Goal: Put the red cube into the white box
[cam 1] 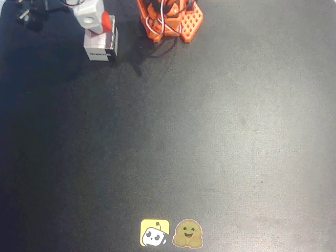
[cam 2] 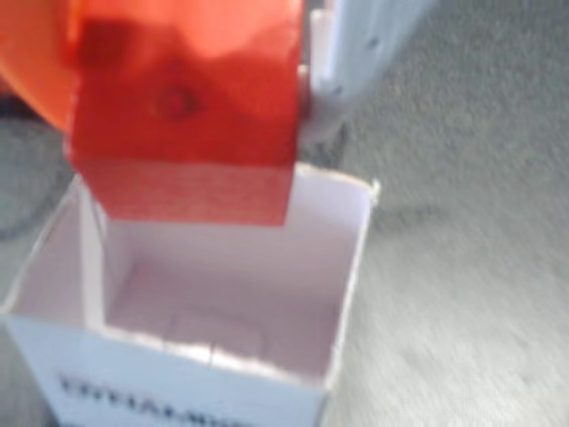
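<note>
The red cube (cam 2: pixel 182 147) hangs in my gripper (cam 2: pixel 191 98), which is shut on it between an orange finger (cam 2: pixel 36 62) on the left and a white finger (cam 2: pixel 356 53) on the right. Right beneath it stands the white box (cam 2: pixel 222 294), open at the top and with nothing inside, its dark printed label on the near wall. The cube's lower edge overlaps the box's far rim in the wrist view. In the overhead view the gripper (cam 1: pixel 93 18) and the cube (cam 1: pixel 106 22) sit over the white box (cam 1: pixel 101 48) at the top left.
The orange arm base (cam 1: pixel 170 21) stands at the top centre, right of the box. Two stickers, one yellow (cam 1: pixel 155 232) and one brown (cam 1: pixel 188 233), lie at the mat's bottom edge. A dark object (cam 1: pixel 29 18) sits in the top left corner.
</note>
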Motion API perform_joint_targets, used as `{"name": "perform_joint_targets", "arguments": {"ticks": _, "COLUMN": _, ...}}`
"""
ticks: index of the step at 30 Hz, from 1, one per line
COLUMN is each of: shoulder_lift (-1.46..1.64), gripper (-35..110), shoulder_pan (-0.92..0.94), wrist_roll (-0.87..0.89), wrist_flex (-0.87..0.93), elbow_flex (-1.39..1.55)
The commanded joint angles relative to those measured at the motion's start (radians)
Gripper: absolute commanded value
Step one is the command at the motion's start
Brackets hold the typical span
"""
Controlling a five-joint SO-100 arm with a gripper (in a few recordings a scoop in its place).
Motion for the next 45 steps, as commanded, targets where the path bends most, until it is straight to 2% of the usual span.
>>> {"name": "perform_joint_targets", "arguments": {"ticks": 1, "shoulder_lift": 0.023, "gripper": 13, "shoulder_pan": 0.0, "wrist_roll": -0.009, "wrist_flex": 0.006, "elbow_flex": -0.003}}
{"name": "perform_joint_targets", "arguments": {"ticks": 6, "shoulder_lift": -0.006, "gripper": 22, "shoulder_pan": 0.003, "wrist_roll": -0.02, "wrist_flex": 0.0, "elbow_flex": -0.006}}
{"name": "perform_joint_targets", "arguments": {"ticks": 13, "shoulder_lift": -0.02, "gripper": 25, "shoulder_pan": 0.005, "wrist_roll": -0.035, "wrist_flex": -0.021, "elbow_flex": -0.014}}
{"name": "perform_joint_targets", "arguments": {"ticks": 17, "shoulder_lift": -0.02, "gripper": 0, "shoulder_pan": 0.003, "wrist_roll": -0.106, "wrist_flex": -0.066, "elbow_flex": -0.02}}
{"name": "perform_joint_targets", "arguments": {"ticks": 21, "shoulder_lift": -0.008, "gripper": 0, "shoulder_pan": -0.029, "wrist_roll": -0.336, "wrist_flex": -0.173, "elbow_flex": -0.026}}
{"name": "perform_joint_targets", "arguments": {"ticks": 23, "shoulder_lift": 0.003, "gripper": 0, "shoulder_pan": -0.097, "wrist_roll": -0.486, "wrist_flex": -0.252, "elbow_flex": -0.029}}
{"name": "perform_joint_targets", "arguments": {"ticks": 26, "shoulder_lift": 0.046, "gripper": 0, "shoulder_pan": -0.308, "wrist_roll": -0.515, "wrist_flex": -0.318, "elbow_flex": -0.032}}
{"name": "perform_joint_targets", "arguments": {"ticks": 31, "shoulder_lift": 0.186, "gripper": 0, "shoulder_pan": -0.744, "wrist_roll": -0.371, "wrist_flex": -0.515, "elbow_flex": 0.083}}
{"name": "perform_joint_targets", "arguments": {"ticks": 34, "shoulder_lift": 0.279, "gripper": 0, "shoulder_pan": -0.913, "wrist_roll": -0.331, "wrist_flex": -0.643, "elbow_flex": 0.215}}
{"name": "perform_joint_targets", "arguments": {"ticks": 39, "shoulder_lift": 0.417, "gripper": 0, "shoulder_pan": -1.074, "wrist_roll": -0.333, "wrist_flex": -0.666, "elbow_flex": 0.344}}
{"name": "perform_joint_targets", "arguments": {"ticks": 45, "shoulder_lift": 0.698, "gripper": 0, "shoulder_pan": -1.16, "wrist_roll": -0.334, "wrist_flex": -0.687, "elbow_flex": 0.561}}
